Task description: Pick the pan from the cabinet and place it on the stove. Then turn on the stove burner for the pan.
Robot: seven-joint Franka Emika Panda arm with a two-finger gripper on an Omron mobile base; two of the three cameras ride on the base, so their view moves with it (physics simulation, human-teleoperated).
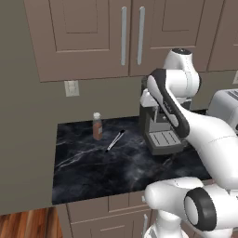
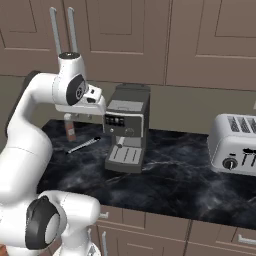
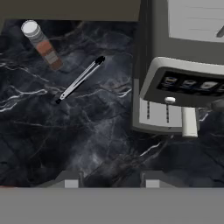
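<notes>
Looking down from the hand view, you see the end effector (image 3: 109, 179) hanging above the dark marbled surface (image 3: 52, 131), its two finger tips (image 3: 70, 178) apart with nothing between them. In the base views the fingers are out of sight, so you cannot check the jaws from there.

The cabinet (image 1: 93, 37) hangs on the wall above the surface, both doors shut, its two silver bar handles (image 1: 123, 35) side by side at the door seam. Its top is cut off by the frame edge. Whatever it holds is hidden behind the closed doors, well above the end effector.

Below the hand, you have a small bottle (image 3: 42, 44) with a white cap standing upright; its label is too blurred to read. A slim pen-like utensil (image 3: 80, 79) lies flat just beside it, apart from it. A grey coffee machine (image 2: 126, 132) stands to the right; its panel buttons carry marks too small to make out. A silver toaster (image 2: 235, 145) sits further right, cut off by the frame edge. No legible writing appears anywhere.
</notes>
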